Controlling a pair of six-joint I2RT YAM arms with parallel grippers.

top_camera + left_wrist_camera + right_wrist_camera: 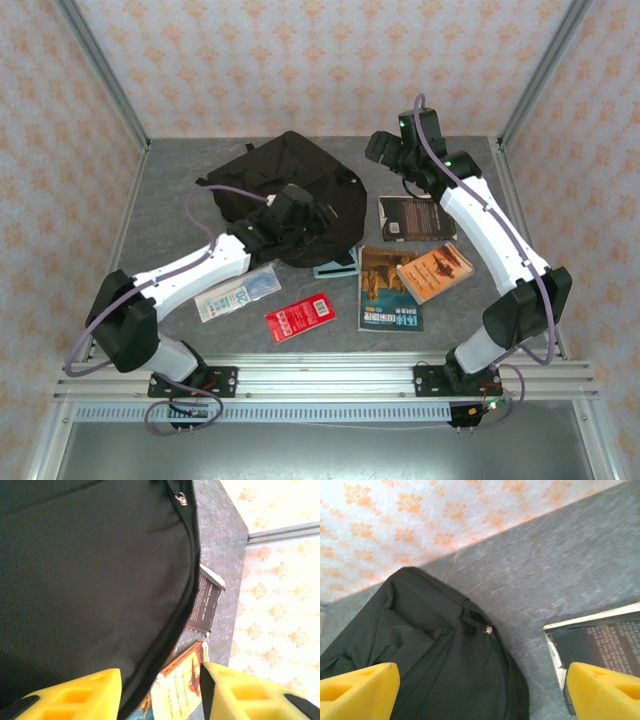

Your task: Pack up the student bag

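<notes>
The student bag (290,185) is a large black backpack lying flat at the back middle of the table. My left gripper (316,222) hovers open over its near right edge. In the left wrist view the bag (90,580) and its zipper line run between the yellow fingers (75,695), and the gripper (160,695) holds nothing. My right gripper (382,148) is open just off the bag's far right side. In the right wrist view the bag (440,665) with a small metal zipper pull (489,629) lies below the open gripper (482,695).
Right of the bag lie a dark book (415,218), an orange book (437,272) and a book with a blue lower cover (388,290). A light blue item (338,265) peeks from under the bag. A red packet (300,318) and a clear-wrapped white pack (237,292) lie near the front.
</notes>
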